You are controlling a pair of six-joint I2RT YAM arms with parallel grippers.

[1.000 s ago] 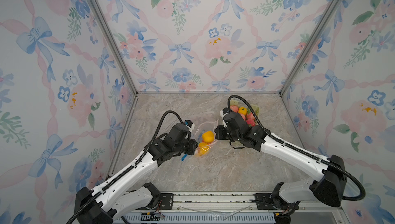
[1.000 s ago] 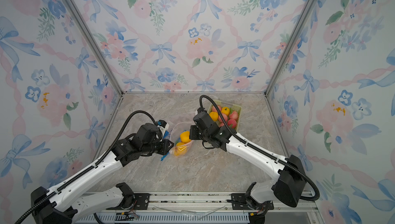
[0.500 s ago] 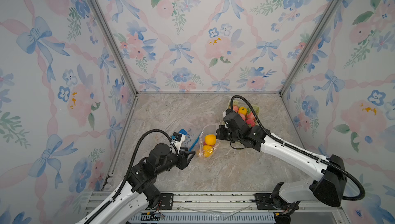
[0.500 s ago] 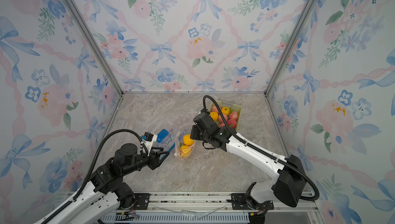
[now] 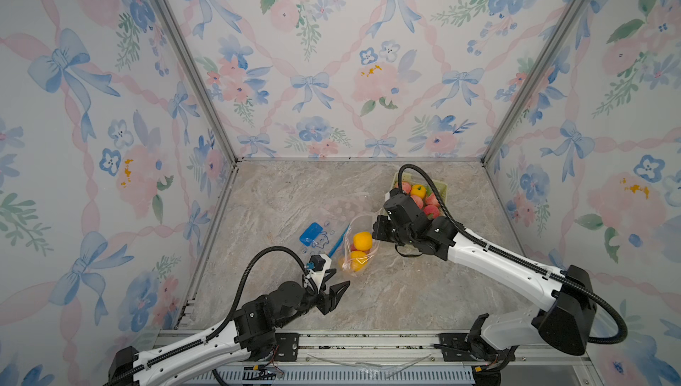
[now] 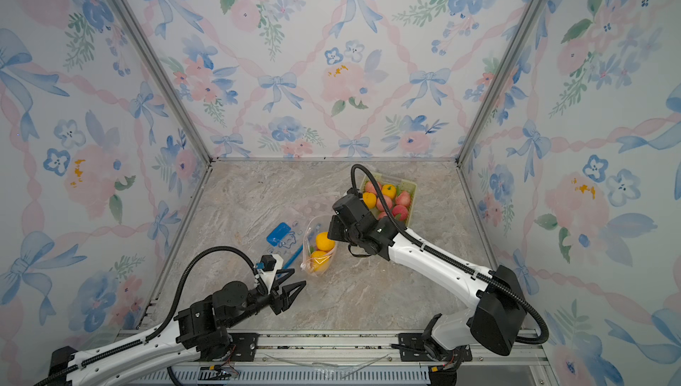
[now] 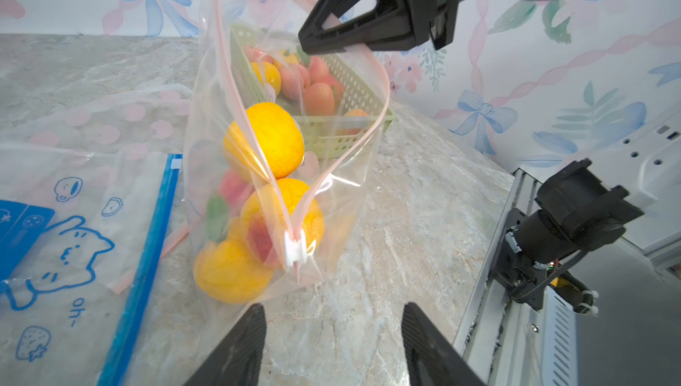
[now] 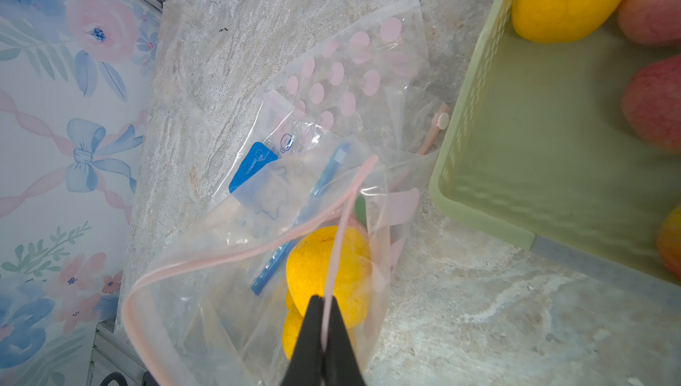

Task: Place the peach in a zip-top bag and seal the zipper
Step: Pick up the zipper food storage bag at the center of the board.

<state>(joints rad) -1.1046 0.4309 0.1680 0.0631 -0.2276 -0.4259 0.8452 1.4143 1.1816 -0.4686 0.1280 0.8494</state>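
Right jaws pinch the pink zipper strip of the upright, unsealed zip-top bag (image 7: 206, 152), peach (image 5: 362, 241) inside. Left jaws gape empty over bare counter (image 5: 405, 292) near its front edge. Flat bag's (image 5: 324, 240) blue label (image 8: 252, 167) reads "CONTENTS".

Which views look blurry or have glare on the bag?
Right wrist view: right gripper and green basket, close to the lens, are soft. Left wrist view: white glare streaks on the zip-top bag. Both top views: sharp, evenly lit.

Marble (image 5: 390, 292) before bag (image 5: 360, 227) free (basket (image 5: 442, 186) crowds beyond).
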